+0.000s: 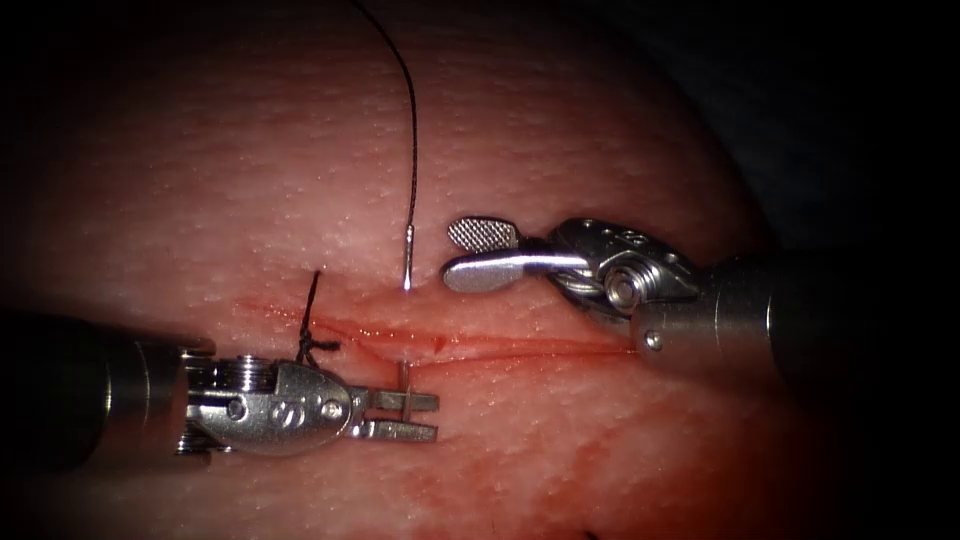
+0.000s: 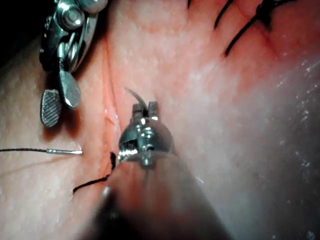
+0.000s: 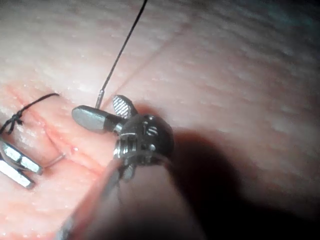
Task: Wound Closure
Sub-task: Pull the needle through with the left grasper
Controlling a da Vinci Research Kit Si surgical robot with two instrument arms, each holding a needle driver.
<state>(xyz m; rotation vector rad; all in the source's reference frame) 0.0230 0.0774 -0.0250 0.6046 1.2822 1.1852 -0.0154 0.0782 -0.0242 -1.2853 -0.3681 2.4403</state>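
Observation:
The cut (image 1: 500,345) runs sideways across the tissue (image 1: 250,170). The curved needle (image 1: 408,262) sits in the tissue across the cut. Its tail end stands out on the far side, and its tip (image 1: 404,374) comes out on the near side. Black thread (image 1: 411,130) runs up from the tail. My left tool (image 1: 436,416) has its jaws open at the tip (image 2: 134,96), the tip touching the upper jaw. My right tool (image 1: 452,254) stands open beside the tail (image 3: 100,96) and holds nothing.
A tied knot (image 1: 315,343) with short thread ends sits on the cut just left of the needle, over my left tool's wrist. Several finished stitches (image 2: 250,25) lie further along. Red fluid (image 1: 560,480) stains the near tissue.

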